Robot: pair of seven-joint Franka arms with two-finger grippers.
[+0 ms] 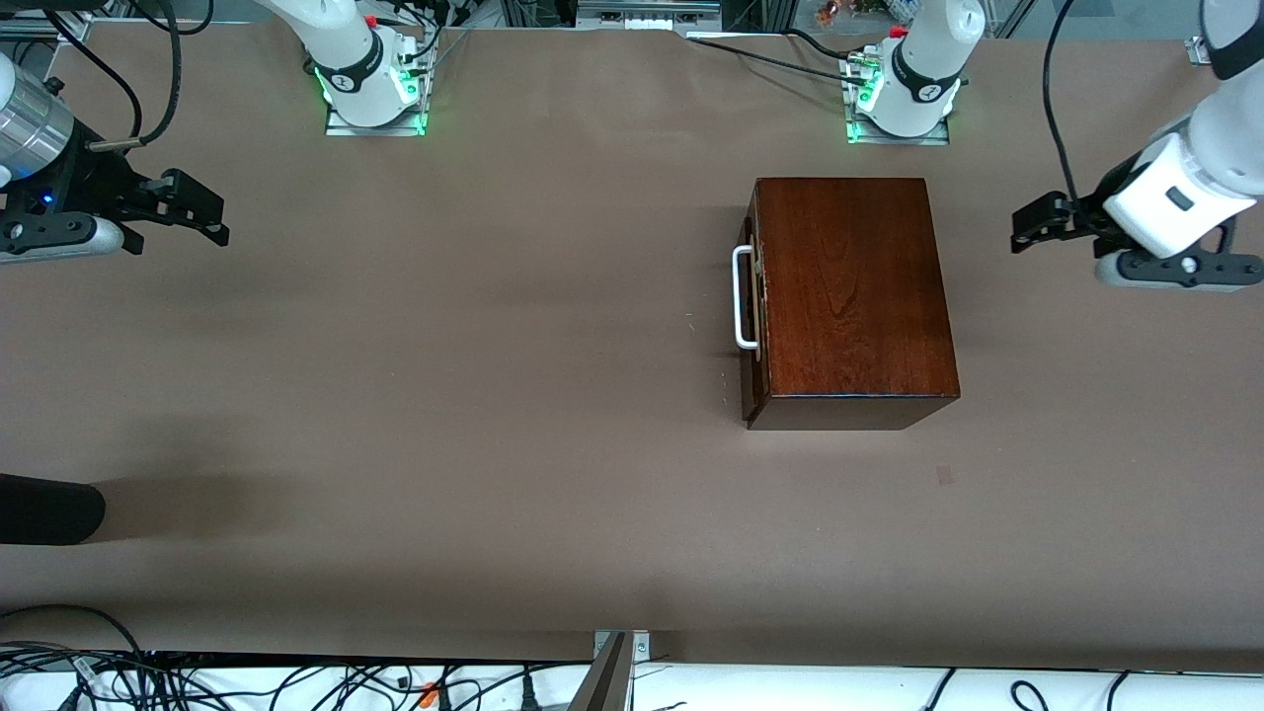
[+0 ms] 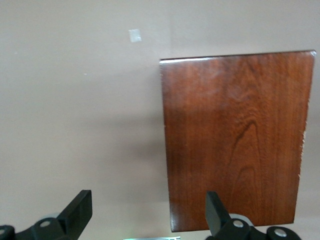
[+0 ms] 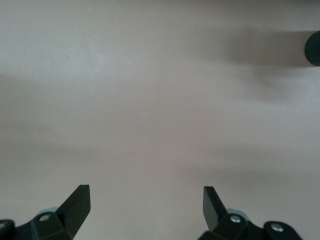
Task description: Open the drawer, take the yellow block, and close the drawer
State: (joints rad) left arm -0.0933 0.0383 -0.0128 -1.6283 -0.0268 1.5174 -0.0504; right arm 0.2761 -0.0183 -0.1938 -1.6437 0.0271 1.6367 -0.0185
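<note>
A glossy dark reddish-brown wooden box stands on the table toward the left arm's end. Its drawer is shut, with a white U-shaped bar handle facing the right arm's end. The box top also shows in the left wrist view. The yellow block is hidden. My left gripper is open and empty, up in the air beside the box at the left arm's end. My right gripper is open and empty over bare table at the right arm's end; its view shows tabletop and the edge of a dark rounded object.
The brown table is bare between the box and the right arm's end. A dark rounded object lies at the table's edge near the front camera, also in the right wrist view. Cables lie along the near edge.
</note>
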